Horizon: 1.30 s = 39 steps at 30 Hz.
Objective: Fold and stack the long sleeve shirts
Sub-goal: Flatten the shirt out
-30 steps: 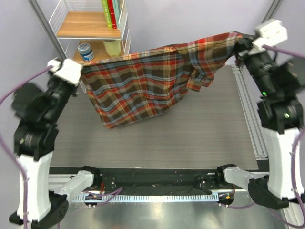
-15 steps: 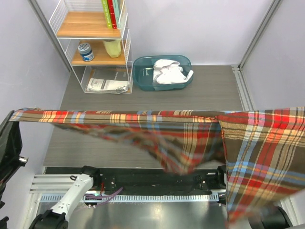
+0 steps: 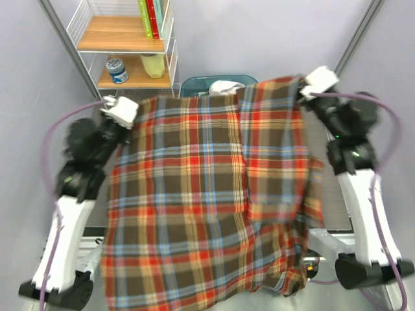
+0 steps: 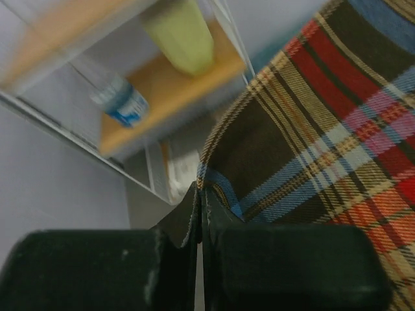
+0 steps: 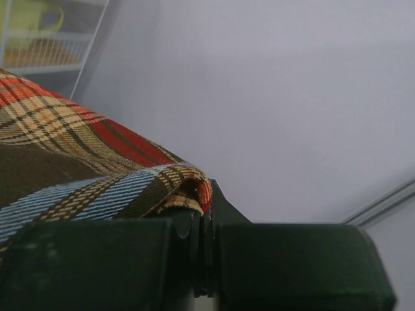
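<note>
The plaid flannel shirt (image 3: 201,201) hangs spread out between both raised arms and fills the middle of the top view, down past the table's near edge. My left gripper (image 3: 131,114) is shut on its upper left corner; the left wrist view shows the cloth edge (image 4: 279,136) pinched between the jaws (image 4: 199,201). My right gripper (image 3: 303,91) is shut on the upper right corner; the right wrist view shows a rolled fold of plaid (image 5: 97,175) clamped at the jaws (image 5: 206,207). A white shirt (image 3: 224,85) peeks over the plaid's top edge.
A teal bin (image 3: 198,83) holds the white cloth at the back, mostly hidden by the plaid. A wire shelf unit (image 3: 130,45) with books, a tin and a yellow-green cup stands at the back left. The table surface is hidden under the shirt.
Both arms swung the shirt down from a higher stretch. It now hangs as a wide sheet facing the camera, covering the bin and table.
</note>
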### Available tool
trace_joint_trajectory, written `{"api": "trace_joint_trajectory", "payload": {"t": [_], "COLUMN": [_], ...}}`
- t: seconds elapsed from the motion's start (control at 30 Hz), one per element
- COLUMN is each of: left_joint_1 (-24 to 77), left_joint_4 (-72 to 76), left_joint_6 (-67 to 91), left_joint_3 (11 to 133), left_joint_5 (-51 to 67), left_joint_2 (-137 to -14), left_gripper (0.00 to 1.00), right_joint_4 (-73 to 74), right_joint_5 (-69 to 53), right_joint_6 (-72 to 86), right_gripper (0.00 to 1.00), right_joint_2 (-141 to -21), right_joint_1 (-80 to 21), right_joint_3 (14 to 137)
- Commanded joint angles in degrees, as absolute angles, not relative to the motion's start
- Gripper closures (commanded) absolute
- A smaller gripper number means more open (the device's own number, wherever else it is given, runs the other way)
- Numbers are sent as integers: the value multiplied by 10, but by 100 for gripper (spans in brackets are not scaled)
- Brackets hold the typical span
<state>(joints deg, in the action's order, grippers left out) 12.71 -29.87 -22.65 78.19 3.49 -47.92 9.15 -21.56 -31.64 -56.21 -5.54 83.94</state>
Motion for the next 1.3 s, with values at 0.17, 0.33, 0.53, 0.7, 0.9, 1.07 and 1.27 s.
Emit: {"api": "trace_joint_trajectory", "payload": {"t": [0.17,0.33,0.53,0.7,0.9,1.07,1.27], "left_joint_1": [120,101,99,89,96,105,105], "left_joint_4": [-42,14,-70,-222,-361,-459,-449], "left_joint_6": [-329,-326,-328,-296,-310,-301,-286], "left_joint_3": [472,521,702,806,683,587,516], "left_joint_5": [24,34,21,-19,92,127,119], "left_joint_2": [-605,-811,-955,-990,-832,-766,-773], "left_gripper": [100,100,100,64,19,23,34], "right_joint_4": [-107,-146,-82,99,368,565,570], "right_joint_5": [-235,-212,-138,-54,-85,-144,-153], "right_joint_6": [-360,-374,-372,-422,-484,-486,-450], "right_gripper": [99,96,70,21,3,7,35], "right_joint_2": [-680,-845,-972,-996,-898,-832,-802], "right_joint_1": [-56,-62,-78,-63,-7,-7,-8], "right_joint_3": [547,563,702,805,825,788,630]}}
